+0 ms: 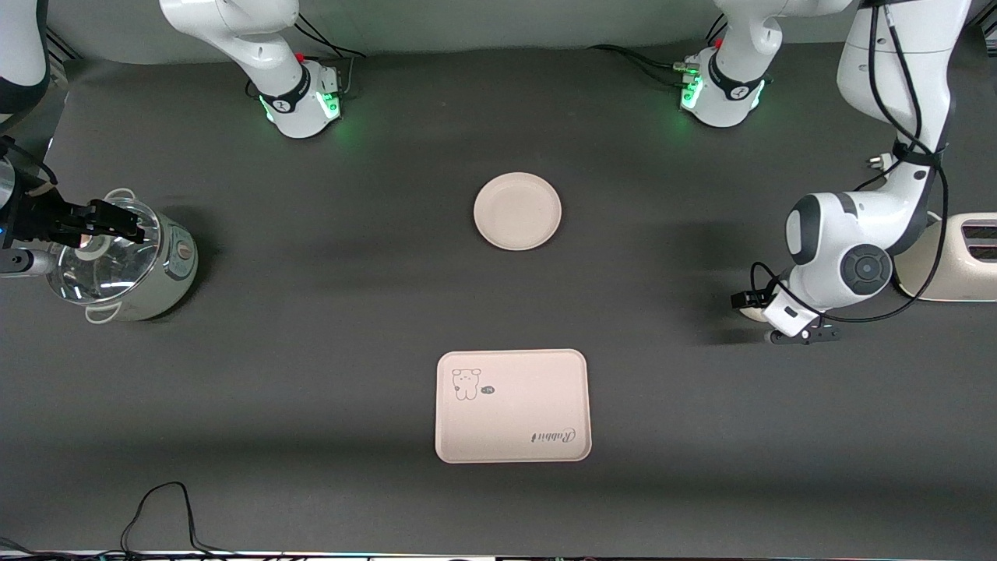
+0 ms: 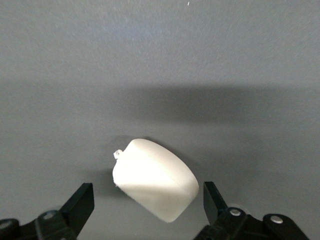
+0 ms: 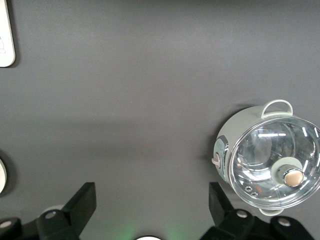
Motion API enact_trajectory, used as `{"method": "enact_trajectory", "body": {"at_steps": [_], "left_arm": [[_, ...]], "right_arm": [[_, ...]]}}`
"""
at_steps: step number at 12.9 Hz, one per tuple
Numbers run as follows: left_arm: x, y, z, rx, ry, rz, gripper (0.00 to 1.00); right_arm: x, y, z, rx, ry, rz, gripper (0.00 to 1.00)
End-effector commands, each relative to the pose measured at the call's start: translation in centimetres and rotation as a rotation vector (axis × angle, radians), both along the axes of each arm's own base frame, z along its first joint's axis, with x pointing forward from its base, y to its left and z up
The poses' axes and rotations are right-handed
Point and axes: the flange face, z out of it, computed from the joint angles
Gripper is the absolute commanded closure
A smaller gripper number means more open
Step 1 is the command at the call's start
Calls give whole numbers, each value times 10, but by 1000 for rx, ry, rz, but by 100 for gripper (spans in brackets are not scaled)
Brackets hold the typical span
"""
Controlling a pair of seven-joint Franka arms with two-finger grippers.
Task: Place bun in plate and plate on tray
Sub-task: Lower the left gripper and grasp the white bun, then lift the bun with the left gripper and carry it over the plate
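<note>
The white bun (image 2: 155, 180) lies on the dark table at the left arm's end; only a sliver of it (image 1: 749, 314) shows in the front view under the hand. My left gripper (image 1: 777, 319) is low over it and open, with one finger on each side of the bun (image 2: 148, 206), apart from it. The round cream plate (image 1: 517, 211) sits empty mid-table. The cream-pink tray (image 1: 512, 406) with the "Rabbit" lettering lies nearer to the front camera than the plate. My right gripper (image 1: 128, 224) is open and empty (image 3: 150, 205), hovering over a pot.
A small pale-green pot with a glass lid (image 1: 125, 265) stands at the right arm's end and shows in the right wrist view (image 3: 272, 162). A cream toaster (image 1: 962, 257) stands at the left arm's end. Black cables (image 1: 160, 510) lie at the table's front edge.
</note>
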Motion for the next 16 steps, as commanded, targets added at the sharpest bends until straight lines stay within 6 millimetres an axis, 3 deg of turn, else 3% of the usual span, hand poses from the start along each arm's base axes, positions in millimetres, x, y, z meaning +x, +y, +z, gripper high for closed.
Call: {"method": "enact_trajectory", "body": {"at_steps": [1, 2, 4, 5, 7, 9, 12, 16], "left_arm": [[-3, -2, -6, -2, -13, 18, 6], [-4, -3, -7, -2, -12, 18, 9], [-3, -2, -5, -2, -12, 20, 42], [-3, -2, -3, -2, -8, 23, 52], [-2, -3, 6, -4, 1, 25, 54], [-1, -3, 30, -10, 4, 28, 54], [-3, -2, 88, -24, -4, 32, 55], [-19, 3, 232, -30, 82, 31, 55]], "right_arm": [[-1, -2, 2, -6, -1, 17, 0], [-1, -2, 2, -6, -1, 17, 0], [-1, -2, 2, -6, -1, 17, 0], [-1, -2, 2, -6, -1, 17, 0], [-1, -2, 2, -6, -1, 17, 0], [-1, -2, 2, -5, -1, 17, 0], [-1, -2, 2, -5, -1, 17, 0], [-1, -2, 2, -5, -1, 17, 0]]}}
